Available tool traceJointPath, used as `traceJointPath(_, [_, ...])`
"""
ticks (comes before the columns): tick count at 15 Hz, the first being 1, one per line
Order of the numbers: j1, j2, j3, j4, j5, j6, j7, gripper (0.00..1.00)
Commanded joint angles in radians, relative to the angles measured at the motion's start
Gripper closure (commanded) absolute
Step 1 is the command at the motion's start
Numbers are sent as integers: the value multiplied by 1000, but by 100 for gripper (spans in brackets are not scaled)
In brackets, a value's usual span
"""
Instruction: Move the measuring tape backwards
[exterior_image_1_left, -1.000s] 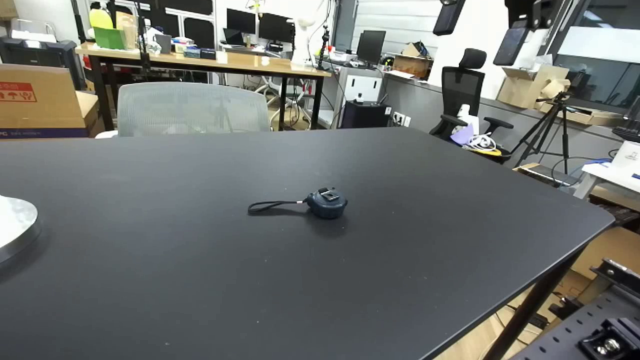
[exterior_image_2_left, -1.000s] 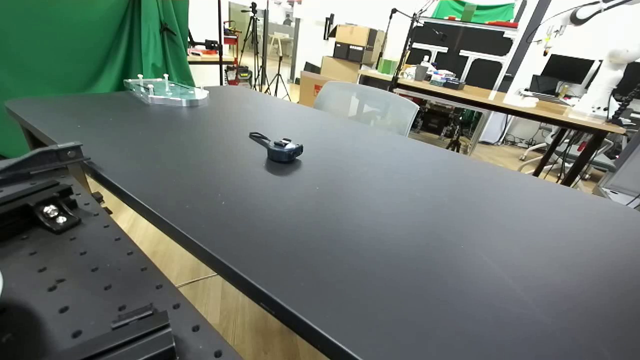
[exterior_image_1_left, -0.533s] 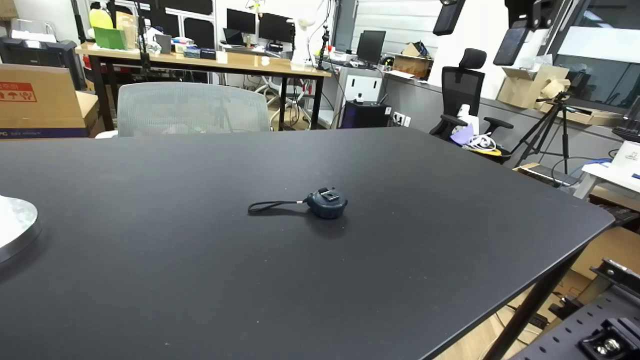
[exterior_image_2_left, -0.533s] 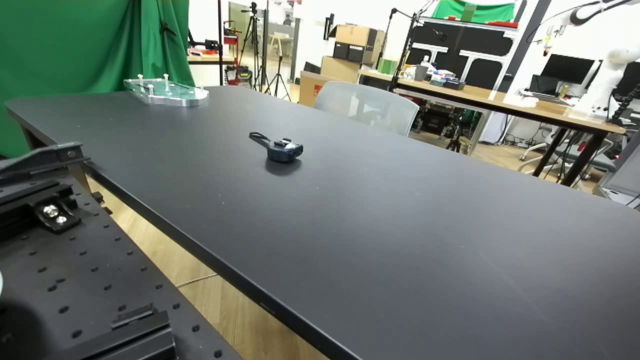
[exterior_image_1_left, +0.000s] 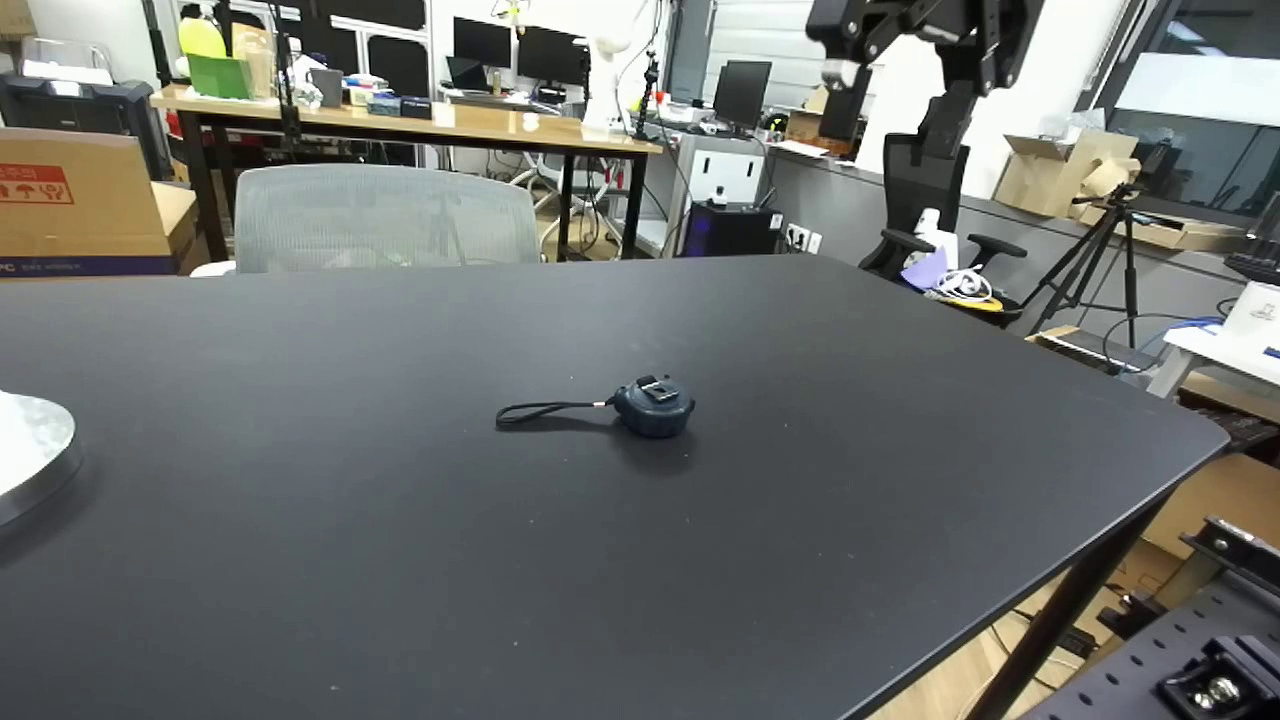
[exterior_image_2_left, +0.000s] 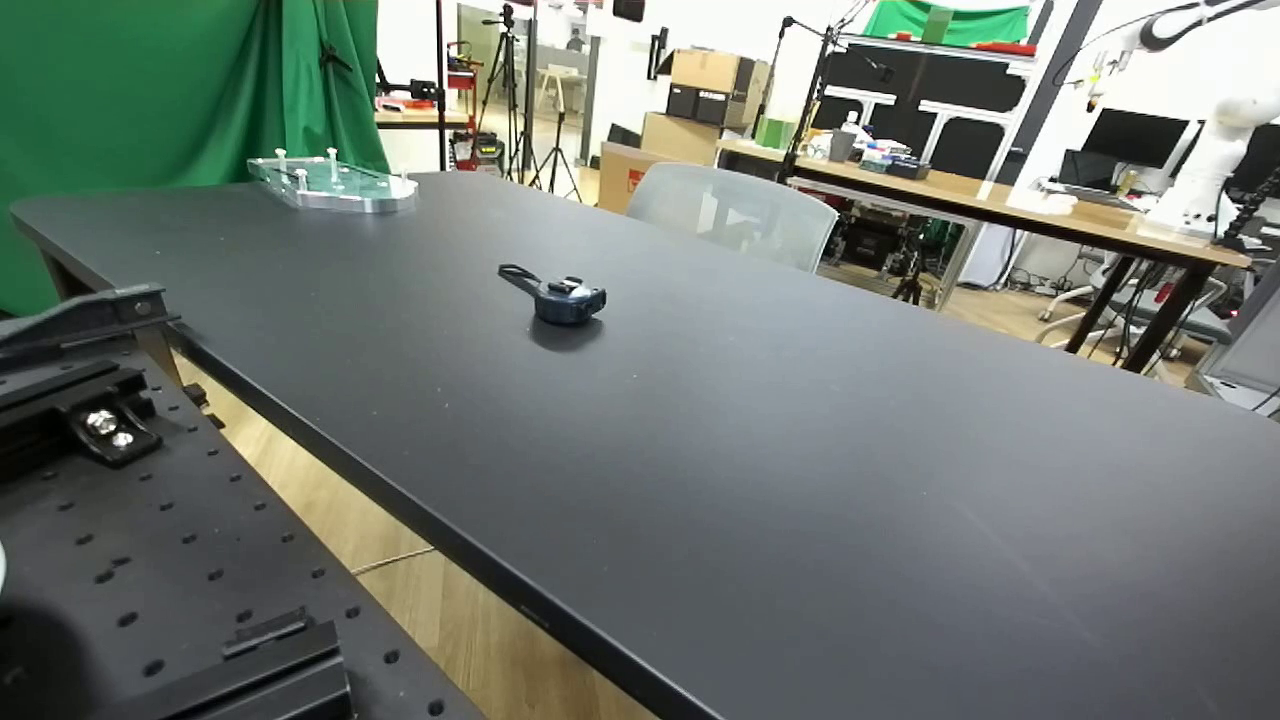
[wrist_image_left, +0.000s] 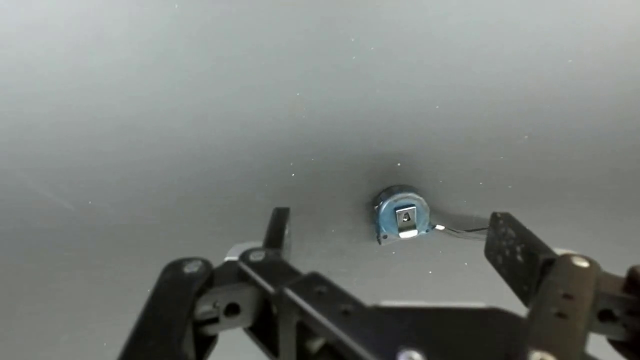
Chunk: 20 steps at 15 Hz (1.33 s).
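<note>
The blue measuring tape (exterior_image_1_left: 655, 410) lies flat on the dark table (exterior_image_1_left: 400, 560), with its metal clip (wrist_image_left: 407, 226) facing up and its black wrist strap (exterior_image_1_left: 545, 407) stretched to one side. The gripper (exterior_image_1_left: 893, 128) hangs high above the table, well apart from the tape. In the wrist view, the two fingers (wrist_image_left: 517, 257) stand wide apart; the tape appears between them, and one finger hides the end of the strap. In an exterior view, a transparent plate (exterior_image_2_left: 350, 192) with white pegs (exterior_image_2_left: 301, 178) rests on the same table, near a green curtain (exterior_image_2_left: 180, 120).
</note>
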<state>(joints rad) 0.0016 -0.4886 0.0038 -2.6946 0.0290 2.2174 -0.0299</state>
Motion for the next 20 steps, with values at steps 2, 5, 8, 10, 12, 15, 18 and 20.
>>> traceJointPath(2, [4,203,62,62,-122,154,15,0])
traceJointPath(5, [10,332,83,98,-158,268,39,0])
traceJointPath(8, [28,444,85,143,-146,331,27,0])
traceJointPath(10, [39,494,82,175,-129,333,20,0])
traceJointPath(12, [42,468,75,139,-129,345,4,0])
traceJointPath(15, [45,499,75,162,-128,345,4,0])
traceJointPath(18, [49,546,77,171,-161,370,25,0])
traceJointPath(20, [59,592,80,179,-170,407,27,0])
